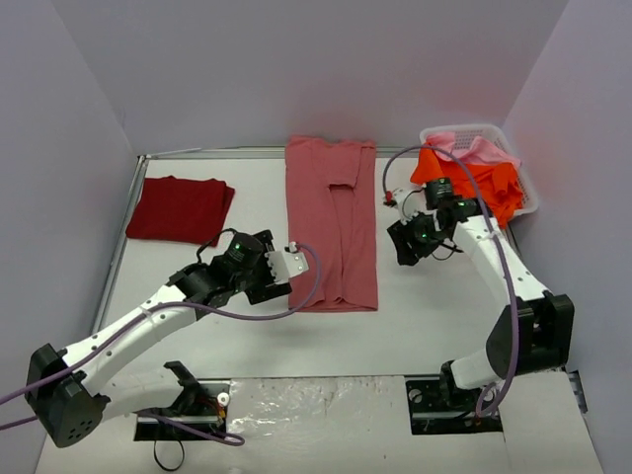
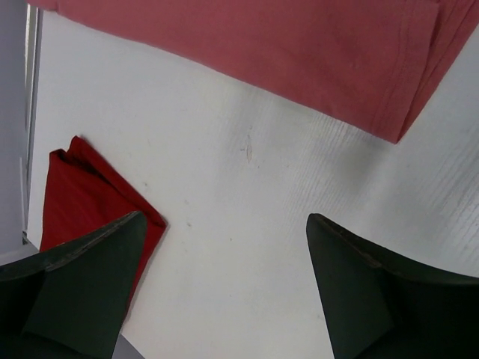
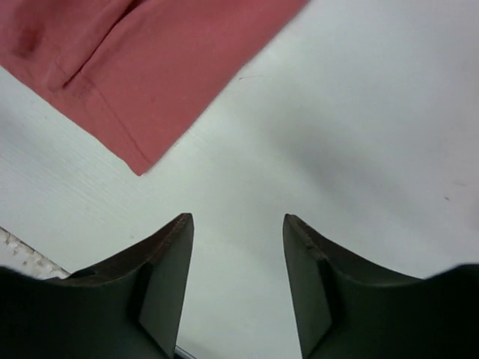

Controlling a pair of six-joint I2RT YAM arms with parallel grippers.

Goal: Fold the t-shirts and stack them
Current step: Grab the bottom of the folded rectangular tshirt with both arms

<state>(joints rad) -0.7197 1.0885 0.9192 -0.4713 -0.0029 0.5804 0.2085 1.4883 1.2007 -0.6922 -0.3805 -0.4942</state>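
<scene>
Both hands are off the cloth right now: my left gripper (image 2: 224, 224) is spread wide over the bare table (image 1: 425, 316) with nothing in it. My right gripper (image 3: 236, 221) stands partly open, empty too, near the right edge of the rose-red t-shirt (image 1: 332, 223). That shirt lies mid-table, sides and sleeves turned in to make one long narrow strip, so I'd say the lengthwise folds are done and the crosswise fold is left. The dark crimson t-shirt (image 1: 180, 208) sits folded at the far left, well apart, probably the base of the stack. The orange t-shirt (image 1: 484, 183) and pink t-shirt (image 1: 474, 148) are heaped in the white basket (image 1: 464, 128), not yet folded. I can't tell if more cloth hides underneath. Less than halfway, I judge.
</scene>
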